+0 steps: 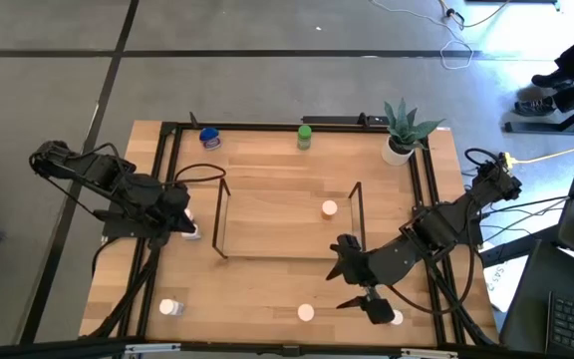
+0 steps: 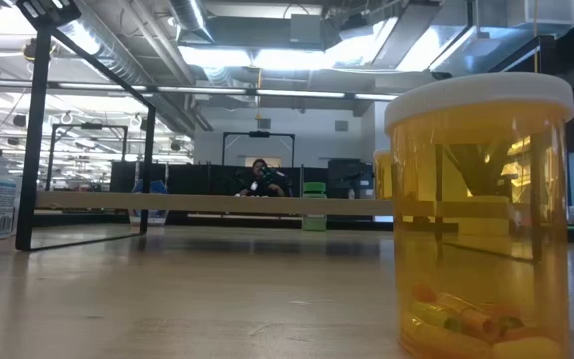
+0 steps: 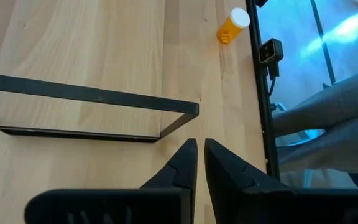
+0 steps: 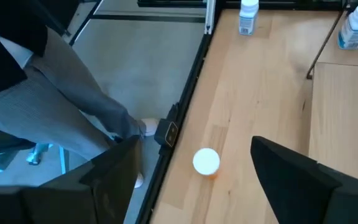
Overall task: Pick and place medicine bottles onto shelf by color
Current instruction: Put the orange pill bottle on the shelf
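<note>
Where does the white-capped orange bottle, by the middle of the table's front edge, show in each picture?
High view: orange bottle at bottom middle.
Low view: very close, filling the right.
Left wrist view: top, right of middle.
Right wrist view: lower middle, cap toward the camera.
Shared landmark: wire shelf.

High cam straight down over my whole table (image 1: 267,289). Low cam sits at tabletop level, nearly against an orange bottle (image 2: 481,214), facing across into the room. Left wrist cam looks down at the shelf (image 3: 98,96) end. Right wrist cam shares that white-capped orange bottle (image 4: 206,161).
</note>
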`<action>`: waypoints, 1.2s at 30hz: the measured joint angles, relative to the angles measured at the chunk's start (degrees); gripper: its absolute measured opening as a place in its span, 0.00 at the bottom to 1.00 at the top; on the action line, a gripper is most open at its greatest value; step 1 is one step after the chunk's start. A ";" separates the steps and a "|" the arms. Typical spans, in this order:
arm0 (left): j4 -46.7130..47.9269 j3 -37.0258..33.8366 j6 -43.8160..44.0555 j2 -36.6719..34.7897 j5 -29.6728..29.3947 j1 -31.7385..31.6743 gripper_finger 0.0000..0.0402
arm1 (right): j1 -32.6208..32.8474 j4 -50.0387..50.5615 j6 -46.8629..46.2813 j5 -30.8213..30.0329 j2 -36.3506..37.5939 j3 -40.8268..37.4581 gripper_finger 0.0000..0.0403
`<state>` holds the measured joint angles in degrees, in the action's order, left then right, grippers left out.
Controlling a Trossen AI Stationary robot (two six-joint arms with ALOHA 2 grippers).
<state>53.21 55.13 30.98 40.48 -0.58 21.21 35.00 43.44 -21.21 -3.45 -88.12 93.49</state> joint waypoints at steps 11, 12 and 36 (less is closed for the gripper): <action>0.26 0.00 -3.22 -0.02 0.01 0.00 0.06 | -1.68 2.47 -8.67 -2.99 -4.84 0.00 0.75; 0.24 0.00 -3.82 -0.02 0.00 0.00 0.06 | -2.00 2.47 -8.78 -2.99 -5.55 0.00 0.75; 0.37 0.00 -7.10 0.01 3.21 0.00 0.06 | -5.79 3.94 -11.67 2.23 -14.99 0.00 0.75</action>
<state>53.58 55.13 23.88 40.49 2.63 21.21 29.21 47.38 -32.88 -1.21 -103.11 93.49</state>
